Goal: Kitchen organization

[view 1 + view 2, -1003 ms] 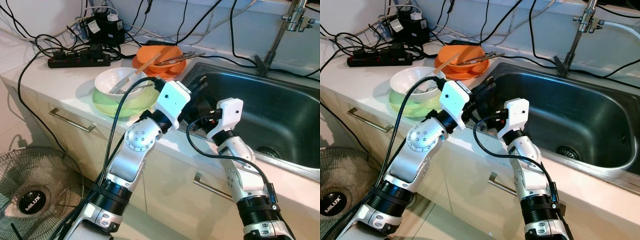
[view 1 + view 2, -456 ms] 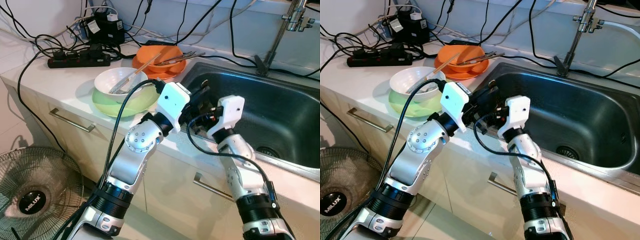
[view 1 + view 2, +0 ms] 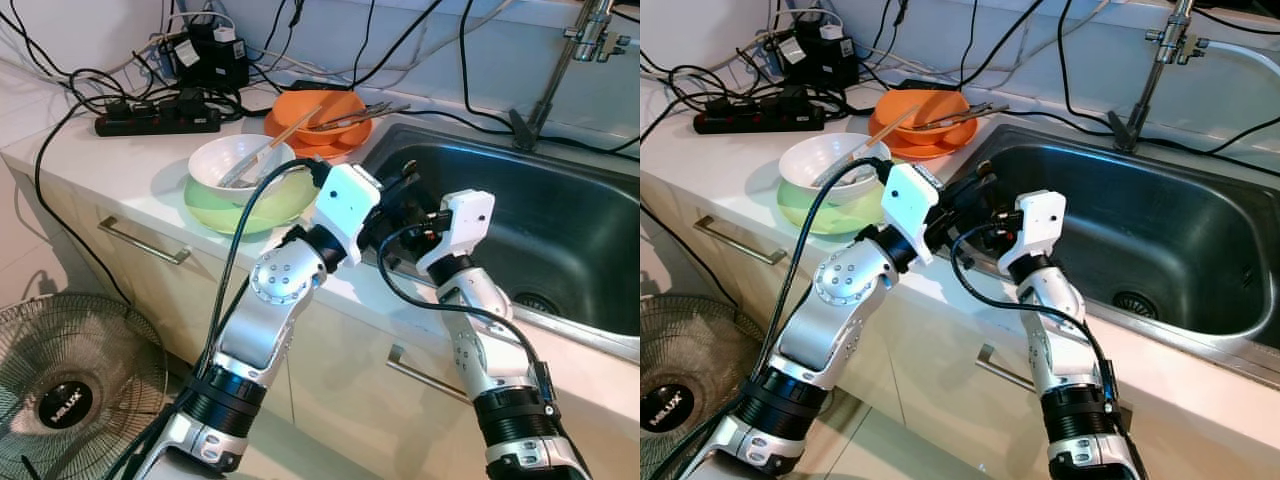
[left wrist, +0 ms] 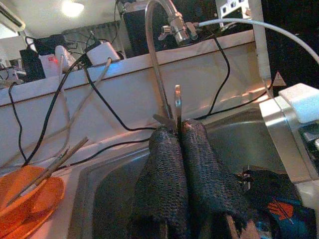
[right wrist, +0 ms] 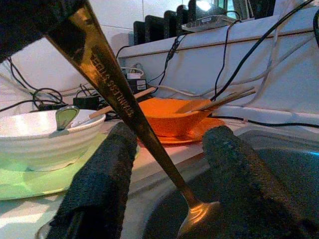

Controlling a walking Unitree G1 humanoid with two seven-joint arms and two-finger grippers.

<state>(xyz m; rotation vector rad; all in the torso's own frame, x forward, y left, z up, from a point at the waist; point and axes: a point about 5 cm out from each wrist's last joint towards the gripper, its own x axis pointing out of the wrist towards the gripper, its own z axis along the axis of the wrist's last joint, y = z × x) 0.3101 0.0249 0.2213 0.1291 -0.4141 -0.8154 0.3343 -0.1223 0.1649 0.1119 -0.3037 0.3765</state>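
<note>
A white worktop (image 3: 120,165) adjoins a steel sink (image 3: 560,230). At the sink's near-left corner, the left tool (image 4: 179,149) is clenched on a spoon (image 5: 124,104). The spoon's long axis is passed between the released fingers of the right tool (image 5: 169,164), the nearer arm for a handover.

Sink (image 3: 560,230): brushed stainless steel, dull sheen. Spoon (image 5: 129,112): polished metal, engraved handle. Left gripper (image 4: 182,149) fingers (image 4: 164,184): black, rough woven-looking covering, matt. White bowl (image 3: 235,165): glossy, ceramic-looking. Orange bowl (image 3: 320,112): smooth, plastic-looking. Counter (image 3: 120,165): smooth pale surface. Arm housings: glossy white plastic, silver metal.
</note>
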